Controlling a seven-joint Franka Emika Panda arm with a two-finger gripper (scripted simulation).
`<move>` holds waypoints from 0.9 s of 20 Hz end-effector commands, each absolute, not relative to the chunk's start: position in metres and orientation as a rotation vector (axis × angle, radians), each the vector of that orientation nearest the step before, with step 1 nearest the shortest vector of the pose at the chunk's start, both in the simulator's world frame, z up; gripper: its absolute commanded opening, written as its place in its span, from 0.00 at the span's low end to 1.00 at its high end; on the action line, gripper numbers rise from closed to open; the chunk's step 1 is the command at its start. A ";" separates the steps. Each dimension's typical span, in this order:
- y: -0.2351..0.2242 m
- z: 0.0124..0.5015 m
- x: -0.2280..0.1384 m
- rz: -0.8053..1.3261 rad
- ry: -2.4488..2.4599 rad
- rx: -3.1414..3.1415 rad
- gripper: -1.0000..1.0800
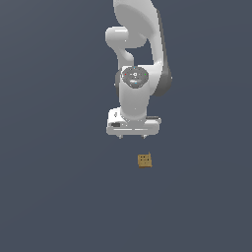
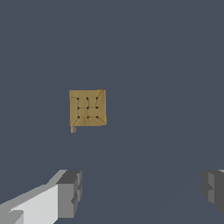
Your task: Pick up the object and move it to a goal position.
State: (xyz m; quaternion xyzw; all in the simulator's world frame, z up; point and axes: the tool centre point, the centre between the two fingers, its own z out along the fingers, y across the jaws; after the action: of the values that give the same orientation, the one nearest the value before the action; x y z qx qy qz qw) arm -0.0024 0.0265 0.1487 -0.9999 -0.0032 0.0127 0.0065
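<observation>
The claw (image 1: 133, 136) hangs wide open and empty above the floor (image 1: 54, 187), with the cube (image 1: 144, 160) (dark-dotted face up) lying nearby, untouched.

Exterior view: high, distant, facing down on the arm (image 1: 138, 54).
Wrist view: close, facing straight down past the hand (image 2: 140, 192).
Shared: the cube (image 1: 144, 160).

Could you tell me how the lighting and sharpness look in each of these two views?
Exterior view: flat, even light, no cast shadow under the cube, soft shading on the white arm; the cube's dots are small but can still be made out. Wrist view: the cube is crisp, its dots and seams clear, no glare; the open hand is cropped at the frame edge.
</observation>
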 end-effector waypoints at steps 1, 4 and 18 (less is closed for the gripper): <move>0.033 0.141 0.003 0.037 -0.014 -3.130 0.96; 0.042 0.128 0.011 0.031 -0.019 -3.133 0.96; 0.090 0.065 0.040 0.002 -0.043 -3.141 0.96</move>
State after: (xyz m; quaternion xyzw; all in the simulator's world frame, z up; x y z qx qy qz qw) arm 0.0380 0.0870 0.0682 -0.9999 -0.0136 0.0018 0.0002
